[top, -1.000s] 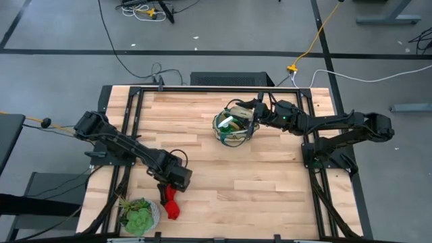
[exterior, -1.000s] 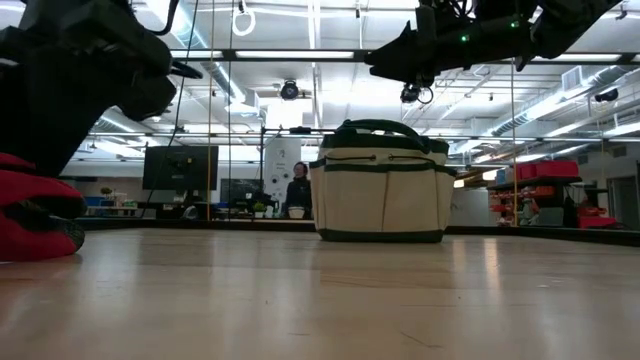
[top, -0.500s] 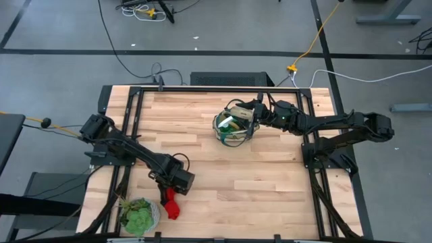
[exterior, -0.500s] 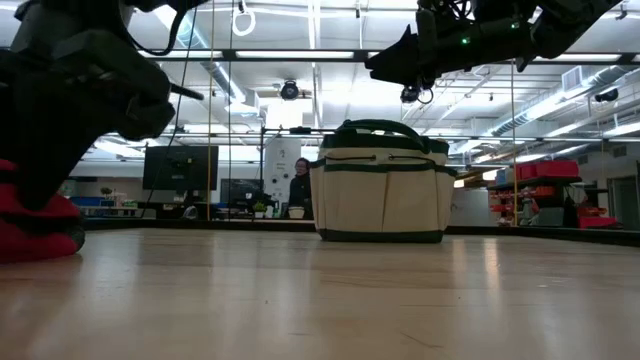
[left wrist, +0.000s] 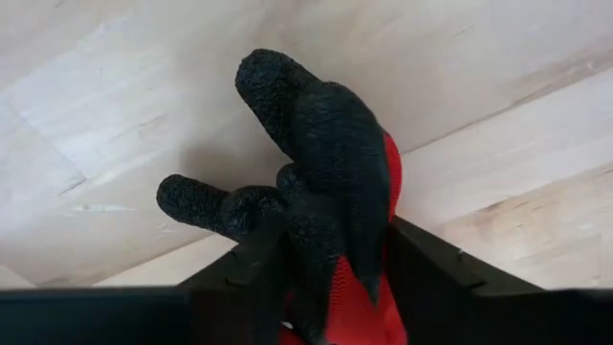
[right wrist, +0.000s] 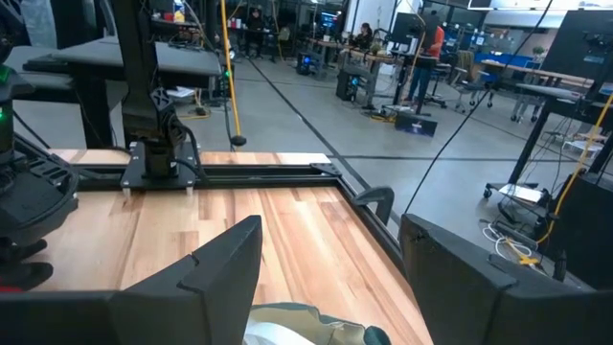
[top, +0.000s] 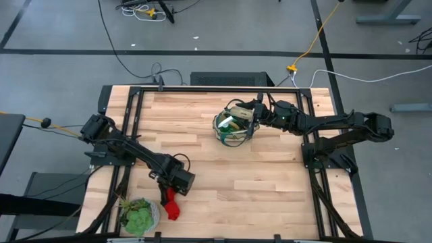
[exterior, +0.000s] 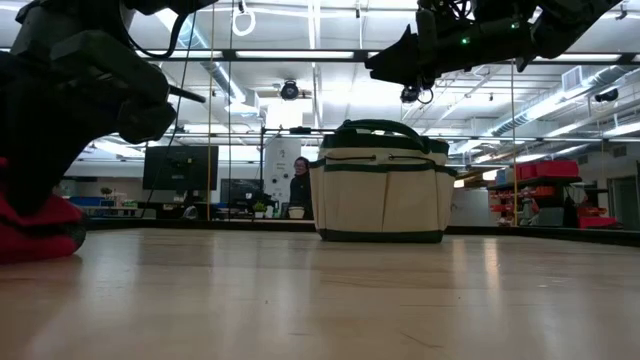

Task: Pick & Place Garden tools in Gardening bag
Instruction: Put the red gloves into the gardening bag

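The wooden tabletop carries everything, and the bag serves as the landmark here. The tan bag with dark green trim stands upright toward the far side of the tabletop, right of its middle; in the low view its looped handles arch over its top. Some tools already lie inside it, a pale handle showing at its mouth.

A leafy plant in a pale pot sits at the near left corner, well apart from the bag.

The right pincer hangs above the bag's far right rim, its fingers spread with nothing between them.

The left pincer is down at the tabletop, well to the near left of the bag and just beside the plant. Its fingers sit on either side of the red-and-black gloves, closing round them; whether they grip firmly yet cannot be told.

The gloves lie on the tabletop beside the plant, under the left pincer.
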You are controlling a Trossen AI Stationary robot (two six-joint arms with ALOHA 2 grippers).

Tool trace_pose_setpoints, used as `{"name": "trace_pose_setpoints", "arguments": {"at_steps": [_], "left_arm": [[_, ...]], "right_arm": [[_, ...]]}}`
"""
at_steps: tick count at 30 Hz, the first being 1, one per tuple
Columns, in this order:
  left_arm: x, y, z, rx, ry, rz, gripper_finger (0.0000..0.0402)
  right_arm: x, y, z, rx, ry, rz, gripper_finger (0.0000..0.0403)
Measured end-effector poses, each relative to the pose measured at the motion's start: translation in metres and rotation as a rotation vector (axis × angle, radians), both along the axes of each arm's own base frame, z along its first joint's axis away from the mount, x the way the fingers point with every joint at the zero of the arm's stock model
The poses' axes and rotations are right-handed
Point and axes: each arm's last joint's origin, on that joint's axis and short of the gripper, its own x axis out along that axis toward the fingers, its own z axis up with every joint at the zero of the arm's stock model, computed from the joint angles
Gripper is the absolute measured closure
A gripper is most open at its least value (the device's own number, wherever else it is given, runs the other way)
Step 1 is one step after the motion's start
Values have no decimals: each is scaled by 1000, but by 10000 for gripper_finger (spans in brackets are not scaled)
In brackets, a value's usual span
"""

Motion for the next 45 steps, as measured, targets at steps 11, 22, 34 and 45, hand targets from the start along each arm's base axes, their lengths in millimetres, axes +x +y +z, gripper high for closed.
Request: {"name": "trace_pose_setpoints", "arguments": {"at_steps": [11,22,34,45], "left_arm": [[0,0,0,8,-5,-2,313],[0,0,1,4,-14,-38,366],[1,0,2,11,-21,-54,380],[24,3,57,142,-143,-207,388]], "right_arm": [[0,0,0,0,0,0,153],[0,0,0,0,-1,0,153],[0,0,1,-3,-10,-1,153],[-2,0,9,-33,-67,-2,153]]}}
